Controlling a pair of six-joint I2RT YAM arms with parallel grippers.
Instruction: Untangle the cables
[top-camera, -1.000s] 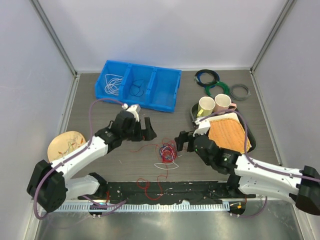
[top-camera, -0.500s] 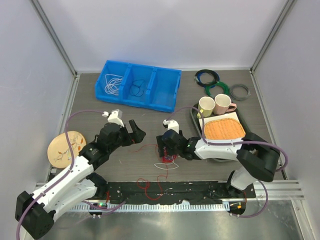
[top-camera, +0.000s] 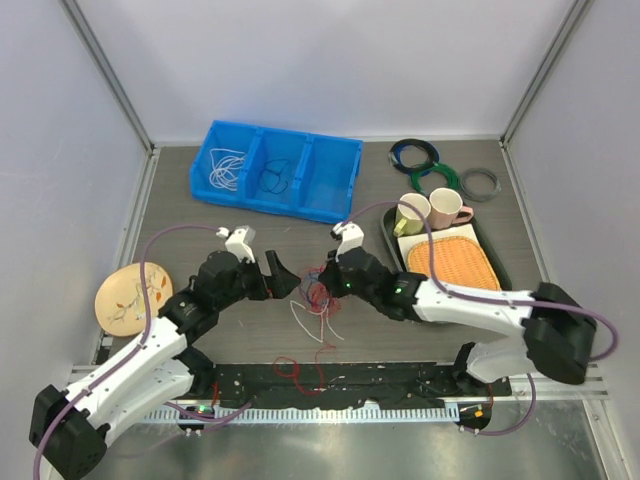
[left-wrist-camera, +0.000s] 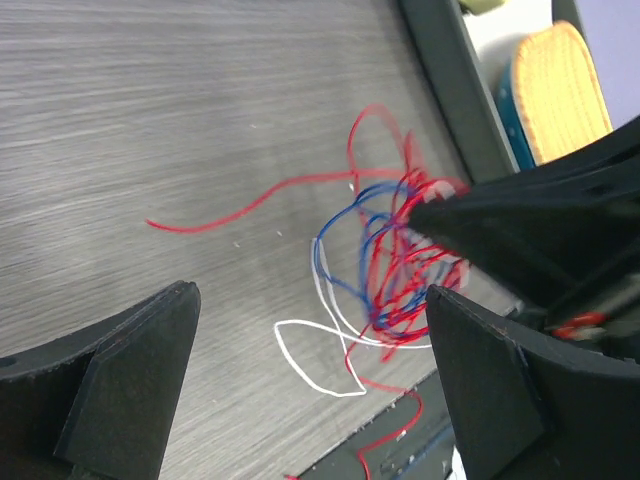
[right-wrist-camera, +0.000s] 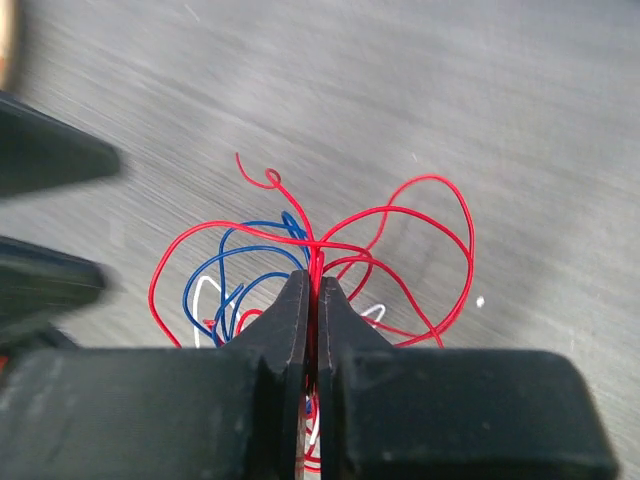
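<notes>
The cables are a knot of thin red, dark blue and white wires in the middle of the table. My right gripper is shut on red strands at the top of the knot. In the right wrist view its jaws pinch those red strands, and red and blue loops fan out beyond the tips. A white loop and a red end trail toward the front rail. My left gripper stands open just left of the knot with nothing between its fingers. The knot lies ahead of the left gripper, to its right.
A blue three-part bin at the back holds loose white and dark wires. Green, black and grey coiled rings lie at the back right. A dark tray carries two mugs and an orange mat. A plate sits at the left.
My right gripper has gone from open to shut on the red strands and has drawn the knot a little back from the front rail. The left arm has shifted slightly toward the knot, still open.
</notes>
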